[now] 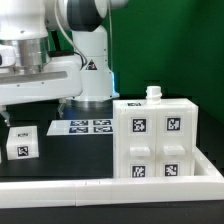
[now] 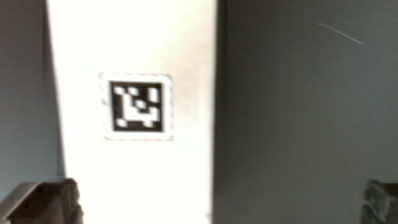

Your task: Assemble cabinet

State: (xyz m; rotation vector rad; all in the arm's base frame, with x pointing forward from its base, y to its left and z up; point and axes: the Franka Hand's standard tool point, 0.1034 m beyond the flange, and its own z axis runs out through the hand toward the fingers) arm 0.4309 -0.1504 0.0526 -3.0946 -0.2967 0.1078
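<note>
Cabinet at exterior view's right, marker board behind, loose piece left

The worktop is a black, matte surface. A marker board lies flat on it toward the far edge, showing four black-and-white tags in two rows. A low white rail runs along the near edge and turns up the exterior view's right edge. Behind stands a dark green backdrop.

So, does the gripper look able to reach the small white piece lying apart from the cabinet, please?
Probably yes. The gripper hangs over the small white piece, its fingers spread wide to either side of a tagged white panel, likely that piece. Nothing lies on it, and the cabinet stands aside.
</note>
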